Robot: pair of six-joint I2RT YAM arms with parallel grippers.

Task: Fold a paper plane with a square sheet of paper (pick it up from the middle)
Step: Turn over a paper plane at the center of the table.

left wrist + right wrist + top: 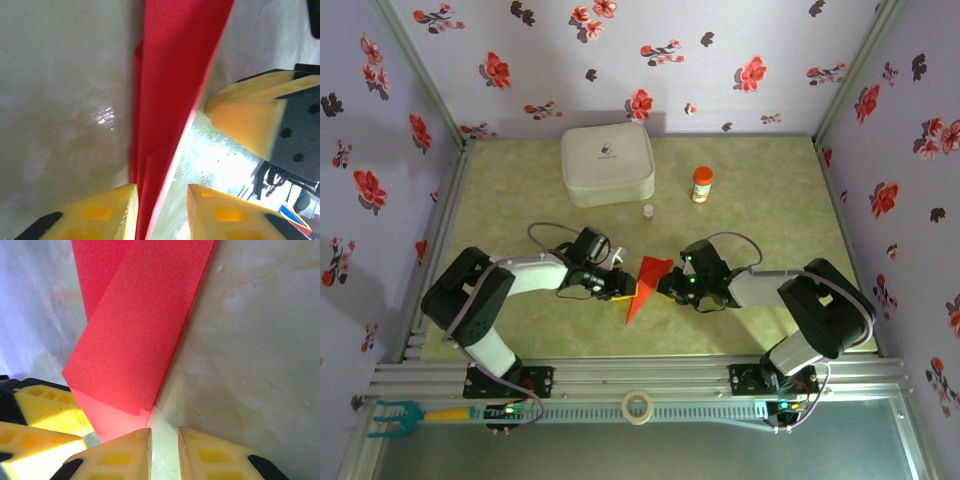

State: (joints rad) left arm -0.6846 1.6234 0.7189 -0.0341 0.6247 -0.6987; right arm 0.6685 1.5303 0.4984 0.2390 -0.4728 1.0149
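At the centre of the surface (520,200), between the two hands, the paper plane (645,283) is lying as a narrow red dart. In the top view its point is aiming toward 7 o'clock and its broad end toward 1 o'clock.

I am holding the left hand (161,200) at its 9 o'clock side with the fingers apart. The creased layers are running up through the gap and brushing one finger (100,215), while bare surface is showing beside the other.

The right hand (165,440), at 3 o'clock, is standing narrowly apart, with bare surface in its gap and the paper's corner lying just beside one finger.

I am judging the paper to be very light, thin, limp away from its creases, slippery on this glossy surface and easily crumpled. I am reckoning the stacked centre ridge near mid-length to be the stiffest place to pinch, and only lightly.
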